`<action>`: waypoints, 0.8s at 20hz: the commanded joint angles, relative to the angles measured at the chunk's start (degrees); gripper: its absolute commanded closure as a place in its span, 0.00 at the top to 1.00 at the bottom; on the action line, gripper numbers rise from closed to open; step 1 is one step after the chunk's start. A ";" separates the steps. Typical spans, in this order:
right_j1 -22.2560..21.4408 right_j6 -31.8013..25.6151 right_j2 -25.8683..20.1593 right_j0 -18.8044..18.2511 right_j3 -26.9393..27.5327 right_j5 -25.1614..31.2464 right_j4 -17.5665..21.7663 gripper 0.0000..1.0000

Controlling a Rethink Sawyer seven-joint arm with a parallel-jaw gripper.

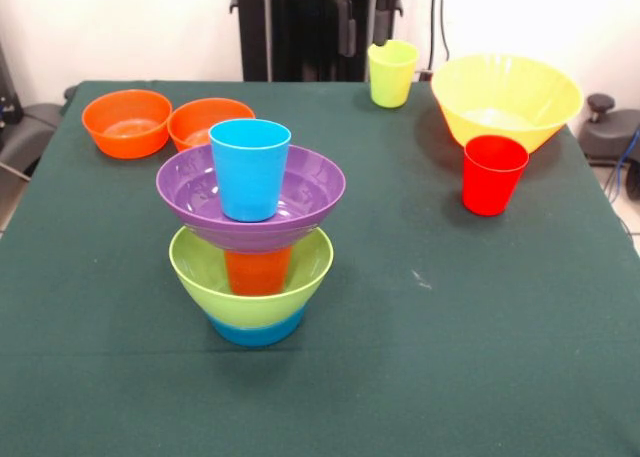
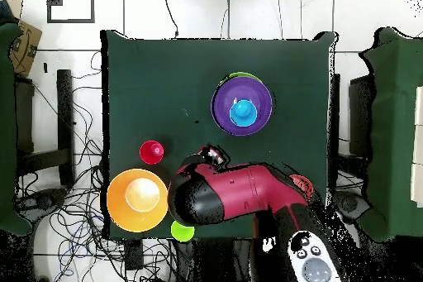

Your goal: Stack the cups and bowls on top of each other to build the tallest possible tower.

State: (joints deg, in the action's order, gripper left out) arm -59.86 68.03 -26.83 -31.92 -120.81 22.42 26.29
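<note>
Dark green cloth over the table, flat and mostly smooth, a small pale fleck near the middle. White wall behind, black pedestal at the far edge, tiled floor with tangled cables round the table in the overhead view. No readable writing or labels anywhere.

Tower left of centre: blue bowl lowest, lime green bowl on it, orange cup inside that, purple bowl above, light blue cup upright in the purple bowl. Two orange bowls side by side at the far left, touching or nearly so. Yellow bowl at the far right, red cup just in front of it, yellow-green cup near the far edge.

Red arm drawn back low over the table's near side in the overhead view, gripper pointing down; cannot tell whether open or closed.
</note>
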 commanded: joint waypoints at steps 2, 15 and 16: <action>8.45 7.24 2.77 2.56 -0.56 4.78 1.16 1.00; 15.11 11.89 5.06 6.01 -1.43 -3.33 -0.50 1.00; 16.03 12.48 5.63 6.91 -0.71 -3.47 -0.55 1.00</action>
State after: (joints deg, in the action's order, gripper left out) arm -50.20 68.11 -24.25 -27.92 -120.84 22.13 25.93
